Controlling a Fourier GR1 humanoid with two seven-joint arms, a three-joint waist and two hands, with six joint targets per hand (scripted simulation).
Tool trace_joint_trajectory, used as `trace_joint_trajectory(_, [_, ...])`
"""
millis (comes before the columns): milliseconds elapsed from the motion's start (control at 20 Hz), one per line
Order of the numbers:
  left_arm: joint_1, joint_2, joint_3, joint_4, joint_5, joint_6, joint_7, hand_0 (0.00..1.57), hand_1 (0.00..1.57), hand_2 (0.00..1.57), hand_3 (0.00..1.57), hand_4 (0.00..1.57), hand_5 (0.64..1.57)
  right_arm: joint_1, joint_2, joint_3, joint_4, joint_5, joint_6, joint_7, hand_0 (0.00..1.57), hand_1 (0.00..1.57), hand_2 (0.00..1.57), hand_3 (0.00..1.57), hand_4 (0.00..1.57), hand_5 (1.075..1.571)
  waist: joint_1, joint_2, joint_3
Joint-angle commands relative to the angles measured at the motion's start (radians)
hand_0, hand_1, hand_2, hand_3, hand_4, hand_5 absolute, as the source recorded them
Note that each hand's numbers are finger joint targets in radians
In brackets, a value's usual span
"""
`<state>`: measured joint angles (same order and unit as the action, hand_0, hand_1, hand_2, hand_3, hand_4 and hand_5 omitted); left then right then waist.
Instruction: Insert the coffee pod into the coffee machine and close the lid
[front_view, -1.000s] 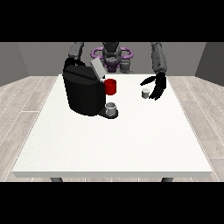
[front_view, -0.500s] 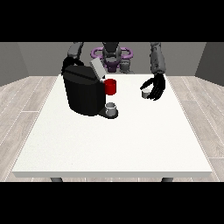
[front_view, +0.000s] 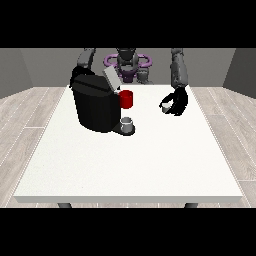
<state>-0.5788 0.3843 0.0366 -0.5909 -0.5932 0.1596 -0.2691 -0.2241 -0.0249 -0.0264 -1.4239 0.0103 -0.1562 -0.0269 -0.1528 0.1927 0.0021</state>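
Coffee machine (front_view: 96, 106): black, upper left of the white table (front_view: 130, 165), lid (front_view: 111, 79) raised.
Coffee pod (front_view: 165, 106): upper right, well apart from the machine.
Hand at the view's right (front_view: 178, 102): fingers curled round the pod.
Other hand: hidden behind the machine.

We see a dark grey torso (front_view: 126, 64) ringed by a purple hoop (front_view: 145, 60), grey segmented arms (front_view: 178, 72), and a glossy black hand (front_view: 178, 103) below its wrist.

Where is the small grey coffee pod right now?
In the front view, the small grey coffee pod sits right of centre on the white table, against the black hand at the view's right.
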Motion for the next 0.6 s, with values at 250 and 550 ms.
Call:
trace_joint_trajectory(250, [-0.034,0.033,0.01,0.033,-0.021,-0.046,-0.084,1.32,1.32,1.43,1.41,0.55,1.571,0.043,-0.036,-0.052,0.056,-0.06,0.067,-0.068,0.0,0.0,0.0,0.0,0.49,1.571,0.003,-0.009,-0.0023])
trace_joint_trajectory(550, [-0.126,-0.013,-0.021,-0.038,-0.025,-0.133,-0.03,1.39,1.39,1.41,1.35,0.58,1.571,0.035,0.002,-0.031,0.109,-0.021,0.012,-0.068,0.0,0.0,0.0,0.0,0.43,1.571,0.012,-0.073,-0.002])
